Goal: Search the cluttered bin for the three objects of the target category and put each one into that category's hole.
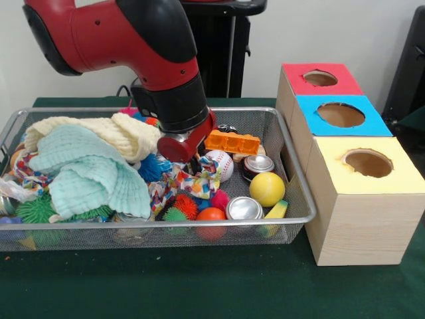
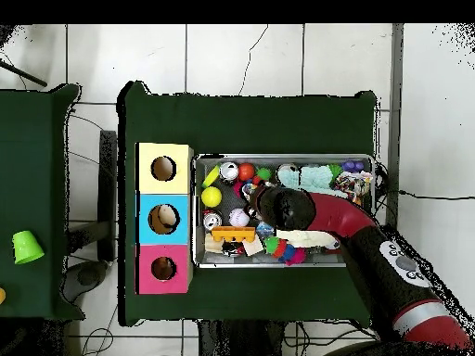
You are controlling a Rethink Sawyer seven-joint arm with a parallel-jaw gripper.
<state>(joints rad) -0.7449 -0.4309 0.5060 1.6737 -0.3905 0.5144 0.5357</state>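
The gripper (image 1: 192, 161) was lowered into the middle of the bin (image 1: 300, 174), against a patterned cloth (image 1: 180, 181); whether it was open or closed could not be told (its tips were hidden). An orange block (image 1: 232, 141) and a baseball (image 1: 221, 164) were seen just beside it. The bin stood on the green table (image 1: 199, 286), beside three wooden boxes (image 1: 352, 206).

Silver wire-mesh bin (image 1: 292, 159), thick metal rim; soft waffle-textured cloths (image 1: 93, 169); glossy metal cans (image 1: 244, 209); pale wooden boxes (image 1: 362, 219); my arm's (image 1: 133, 40) glossy red shell.
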